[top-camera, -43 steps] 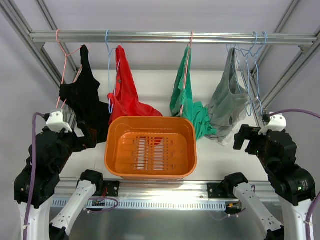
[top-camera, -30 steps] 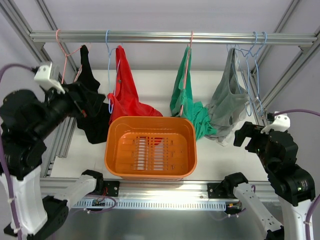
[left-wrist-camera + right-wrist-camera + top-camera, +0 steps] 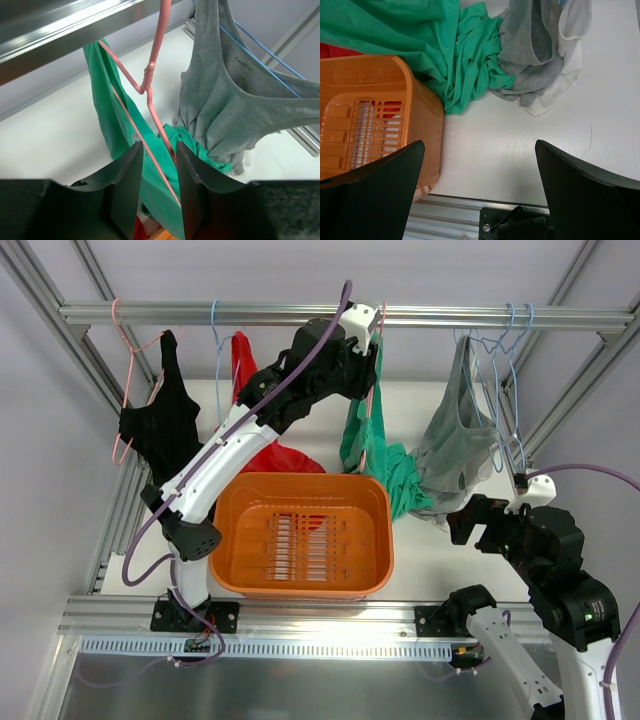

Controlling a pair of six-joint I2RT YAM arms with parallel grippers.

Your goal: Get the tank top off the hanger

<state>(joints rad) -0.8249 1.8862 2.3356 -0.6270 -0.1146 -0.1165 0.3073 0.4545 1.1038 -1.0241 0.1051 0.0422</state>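
White table [image 3: 440,555], metal rail [image 3: 200,312], tank top [image 3: 400,480]

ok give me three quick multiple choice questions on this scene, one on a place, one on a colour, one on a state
1. Where is the left claw?
A. up at the hanger carrying the tank top
B. folded down by its base
C. resting on the table

2. What colour is the top at the right end of the rail in the top view?
A. red
B. grey
C. black

3. How is the right claw?
A. shut on cloth
B. shut with nothing in it
C. open, holding nothing

Answers:
1 A, the left wrist view shows the hanger's pink wire right at its fingers, under the rail.
2 B, the grey top hangs beyond the tank top.
3 C, its fingers stand wide apart above bare table.
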